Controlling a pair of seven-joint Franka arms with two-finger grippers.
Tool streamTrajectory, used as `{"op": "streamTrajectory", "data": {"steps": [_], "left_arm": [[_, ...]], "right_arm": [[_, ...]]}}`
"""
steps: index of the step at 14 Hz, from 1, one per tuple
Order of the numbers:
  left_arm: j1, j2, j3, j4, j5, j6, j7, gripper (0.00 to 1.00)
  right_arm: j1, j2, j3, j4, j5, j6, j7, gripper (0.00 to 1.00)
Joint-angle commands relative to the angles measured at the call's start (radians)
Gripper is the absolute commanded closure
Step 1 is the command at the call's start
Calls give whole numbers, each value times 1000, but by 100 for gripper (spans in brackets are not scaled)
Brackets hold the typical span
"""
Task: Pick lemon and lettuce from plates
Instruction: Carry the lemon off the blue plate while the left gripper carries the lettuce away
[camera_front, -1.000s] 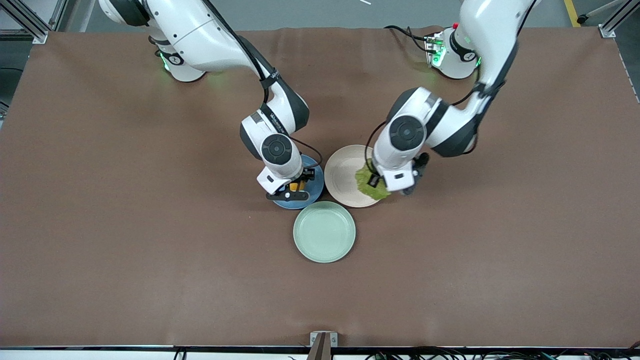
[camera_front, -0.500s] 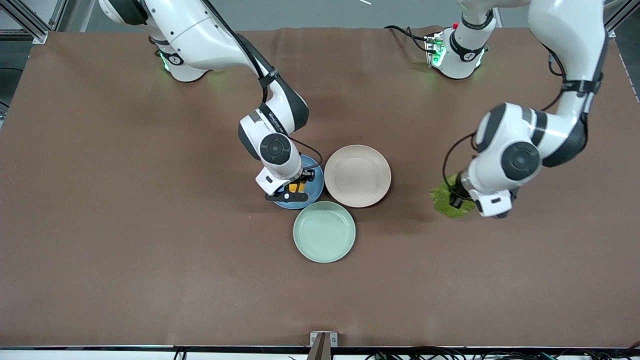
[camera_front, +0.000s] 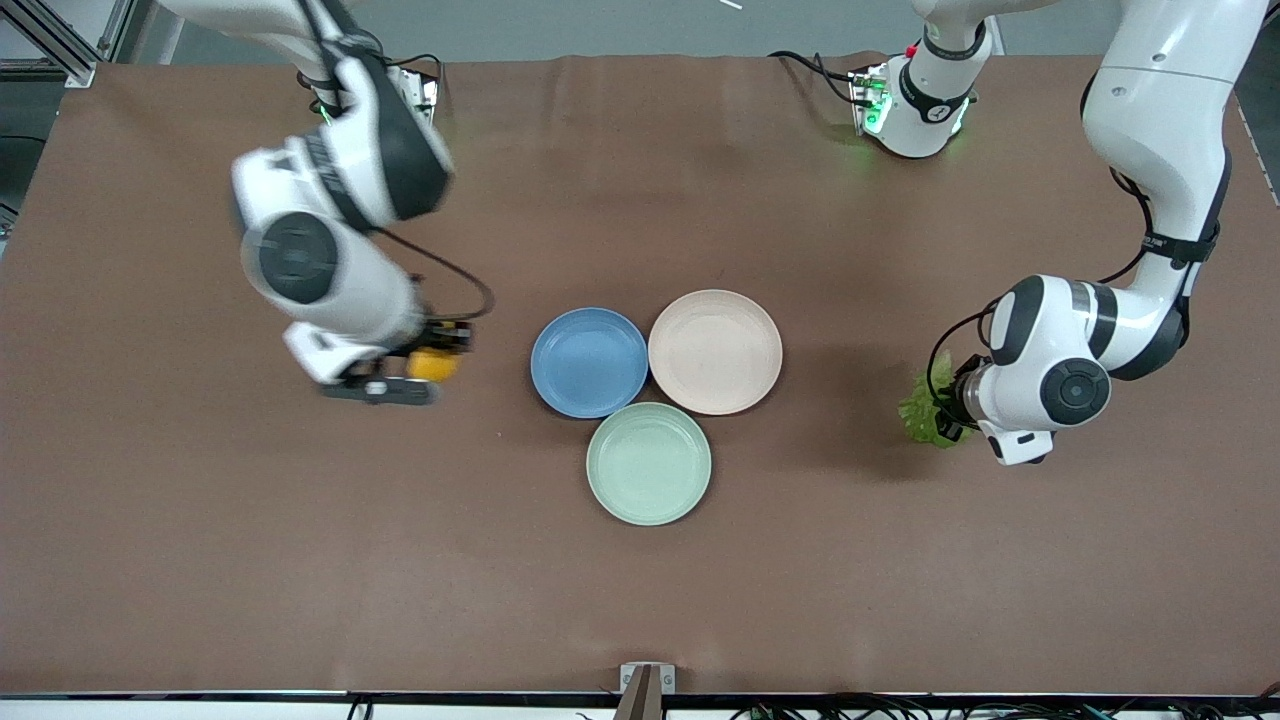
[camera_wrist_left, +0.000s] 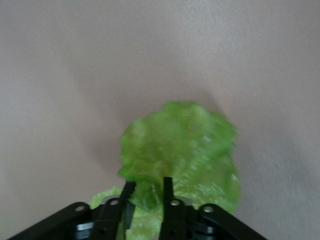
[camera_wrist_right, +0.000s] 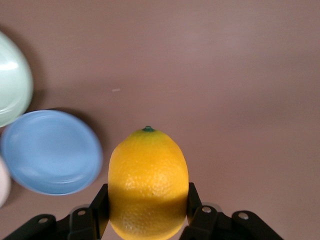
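My right gripper (camera_front: 425, 365) is shut on the yellow-orange lemon (camera_front: 432, 364) and holds it over bare table toward the right arm's end, beside the blue plate (camera_front: 589, 361). In the right wrist view the lemon (camera_wrist_right: 148, 183) sits between the fingers, with the blue plate (camera_wrist_right: 50, 152) off to one side. My left gripper (camera_front: 945, 412) is opening to let go of the green lettuce (camera_front: 922, 406) over bare table toward the left arm's end, apart from the beige plate (camera_front: 715, 351). The left wrist view shows the lettuce (camera_wrist_left: 182, 150) loose between the parted fingers. Both plates hold nothing.
A mint-green plate (camera_front: 648, 463) lies nearer the front camera, touching the blue and beige plates. Its rim shows in the right wrist view (camera_wrist_right: 12, 82). The brown table mat (camera_front: 640, 590) spreads wide around the plates.
My right gripper lifted the lemon off the blue plate and swung toward the right arm's end. My left gripper carried the lettuce off the beige plate toward the left arm's end and lower.
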Motion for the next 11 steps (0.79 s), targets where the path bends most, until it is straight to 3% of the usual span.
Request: {"op": "streamTrajectory", "data": {"steps": [1, 4, 8, 11], "left_arm": [[0, -48, -17, 18, 9, -20, -20, 0], [-2, -106, -47, 84, 12, -97, 38, 0], [8, -195, -87, 198, 12, -337, 266, 0], [29, -284, -87, 253, 10, -497, 426, 0]], "right_arm": [[-163, -24, 22, -65, -40, -8, -186, 71], [-317, -11, 22, -129, -40, 57, -394, 71], [-440, 13, 22, -327, -41, 353, -505, 71], [-481, 91, 22, -376, -43, 522, -514, 70]]}}
